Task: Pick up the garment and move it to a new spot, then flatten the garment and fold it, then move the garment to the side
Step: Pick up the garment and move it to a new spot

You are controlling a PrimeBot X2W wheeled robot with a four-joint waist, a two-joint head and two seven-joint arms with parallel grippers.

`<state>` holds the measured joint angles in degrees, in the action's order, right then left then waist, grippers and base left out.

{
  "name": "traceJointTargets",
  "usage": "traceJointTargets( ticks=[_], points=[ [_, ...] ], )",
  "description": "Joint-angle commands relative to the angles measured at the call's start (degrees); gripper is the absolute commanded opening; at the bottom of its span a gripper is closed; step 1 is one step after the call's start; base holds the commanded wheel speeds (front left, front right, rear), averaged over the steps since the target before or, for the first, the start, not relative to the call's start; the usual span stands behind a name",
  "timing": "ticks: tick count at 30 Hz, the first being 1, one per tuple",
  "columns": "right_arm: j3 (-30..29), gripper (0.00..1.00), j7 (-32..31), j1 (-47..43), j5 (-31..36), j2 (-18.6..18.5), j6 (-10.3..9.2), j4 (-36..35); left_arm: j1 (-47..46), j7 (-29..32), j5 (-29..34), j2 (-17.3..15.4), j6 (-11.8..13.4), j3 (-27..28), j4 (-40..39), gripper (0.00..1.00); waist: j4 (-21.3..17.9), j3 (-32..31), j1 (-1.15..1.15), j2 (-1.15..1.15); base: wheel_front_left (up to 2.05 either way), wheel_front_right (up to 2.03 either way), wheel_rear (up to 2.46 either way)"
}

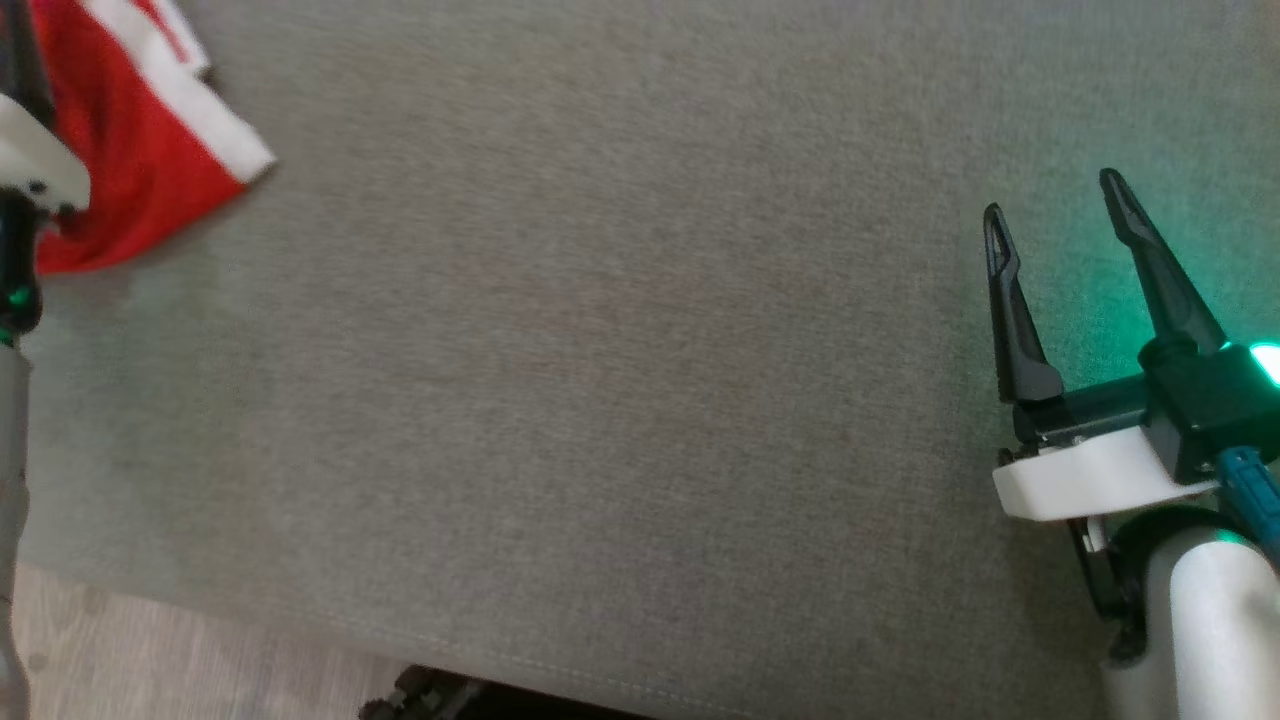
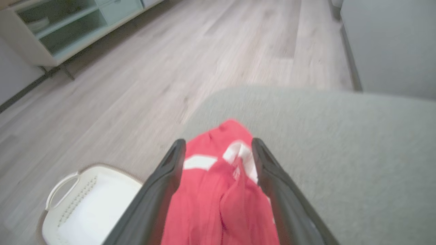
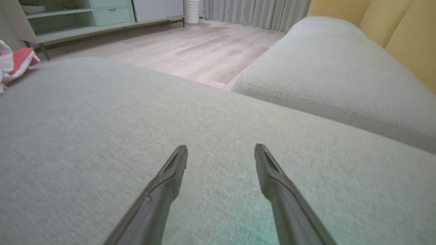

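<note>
The garment [image 1: 130, 140] is red with white bands and lies crumpled at the far left corner of the grey cushion [image 1: 620, 350]. In the left wrist view the garment [image 2: 221, 190] shows between and beneath the spread fingers of my left gripper [image 2: 218, 143], which is open just over it. My left arm's white wrist [image 1: 35, 165] covers part of the cloth. My right gripper [image 1: 1052, 198] hovers open over bare cushion at the right, far from the garment, with nothing between its fingers. The right wrist view has the right gripper [image 3: 220, 147] open and the garment [image 3: 20, 61] at its far left.
A white laundry basket [image 2: 88, 204] stands on the wooden floor [image 2: 204, 51] beside the cushion's corner. A pale green cabinet [image 2: 68, 27] lines the far wall. A second grey cushion [image 3: 333, 78] with a yellow backrest [image 3: 402, 30] lies beyond. The cushion's front edge [image 1: 500, 655] runs low.
</note>
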<state>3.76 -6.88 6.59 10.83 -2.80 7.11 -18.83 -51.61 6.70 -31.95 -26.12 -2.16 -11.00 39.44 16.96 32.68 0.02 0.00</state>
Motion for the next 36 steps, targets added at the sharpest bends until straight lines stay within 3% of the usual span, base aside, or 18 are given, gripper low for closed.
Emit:
traceJointTargets(
  ticks=[1, 4, 5, 7, 8, 16, 23, 31, 36],
  points=[
    [1.60, 1.00, -0.01, 0.71, 0.44, -0.10, 0.37, -2.55, -2.12, 0.64, 0.52, -3.90, 0.40, 1.80, 0.99, 1.00, -2.22, 3.71, -0.02, 0.00, 0.00, 0.00, 0.00],
    [1.41, 1.00, 0.38, 0.84, 0.45, -0.10, 0.37, -2.66, -3.38, 1.23, 0.14, -3.30, -0.56, 1.23, 5.34, 0.96, -2.42, 4.84, -0.02, 0.00, 0.00, 0.00, 0.00],
    [1.25, 1.00, 0.53, 0.94, 0.49, -0.10, 0.37, -2.65, -3.75, 1.40, -0.03, -3.05, -1.07, 0.97, 6.54, 0.81, -2.39, 5.05, -0.02, 0.00, 0.00, 0.00, 0.00],
    [1.00, 1.00, 0.73, 1.13, 0.53, -0.10, 0.37, -2.46, -4.49, 1.47, -0.16, -2.74, -1.99, 0.37, 8.59, 0.22, -2.35, 5.13, -0.02, 0.00, 0.00, 0.00, 0.00],
    [0.95, 1.00, 0.82, 1.27, 0.53, -0.09, 0.37, -2.32, -4.87, 1.12, -0.12, -2.66, -2.28, 0.14, 9.42, 0.00, -2.35, 5.08, -0.02, 0.00, 0.00, 0.00, 0.00],
    [0.79, 1.00, 2.04, 2.33, -0.67, -0.09, 0.37, -0.07, -7.30, -4.58, 1.67, -3.30, -3.45, -1.62, 12.88, 0.00, -2.39, 2.17, -0.02, 0.00, 0.00, 0.00, 0.00],
    [0.60, 1.00, 5.15, 2.37, -4.70, -0.09, 0.37, 5.72, -10.43, -8.13, 3.68, -4.53, -4.64, -4.68, 10.64, 0.00, -4.41, -5.81, -0.02, 0.00, 0.00, 0.00, 0.00],
    [-0.35, 1.00, 10.50, 1.84, -10.85, -0.09, 0.37, 15.03, -12.20, -2.89, 4.94, -1.43, -5.22, -12.48, -2.98, 0.00, -10.53, -17.91, -0.02, 0.00, 0.00, 0.00, 0.00],
    [-0.72, 1.00, 13.28, 2.15, -13.86, -0.08, 0.37, 19.53, -12.71, 1.93, 1.71, 2.33, -5.28, -15.08, -14.05, 0.00, -15.37, -22.60, -0.02, 0.00, 0.00, 0.00, 0.00]
  ],
)
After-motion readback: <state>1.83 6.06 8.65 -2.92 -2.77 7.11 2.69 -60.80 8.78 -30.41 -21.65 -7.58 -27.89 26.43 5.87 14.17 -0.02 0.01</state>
